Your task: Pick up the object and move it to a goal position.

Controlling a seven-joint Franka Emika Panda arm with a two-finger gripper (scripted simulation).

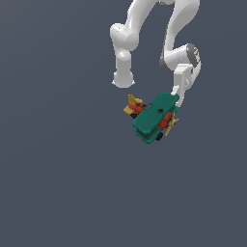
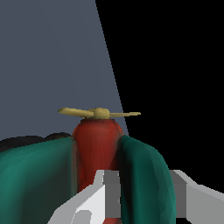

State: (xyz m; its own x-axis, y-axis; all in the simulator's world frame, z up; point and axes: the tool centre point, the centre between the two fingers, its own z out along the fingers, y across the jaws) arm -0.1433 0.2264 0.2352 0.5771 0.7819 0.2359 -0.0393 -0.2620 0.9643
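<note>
Item: toy biplane (image 1: 153, 118), teal wings, red body, yellow propeller (image 2: 98, 113); held at one wing between the fingers (image 2: 107, 192) of the gripper (image 1: 174, 99), clenched on it (contact hidden in exterior view); step: carrying; next, judged: steady transfer to goal, no marker visible.

The white arm's claw (image 1: 170, 102) grips the toy biplane (image 1: 153, 118) by its teal wing.

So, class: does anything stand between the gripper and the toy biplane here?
Nothing visible does. In the wrist view the gripper has its fingers on either side of one teal wing of the toy biplane, so it is already at the plane. No goal marker shows in either view.
</note>
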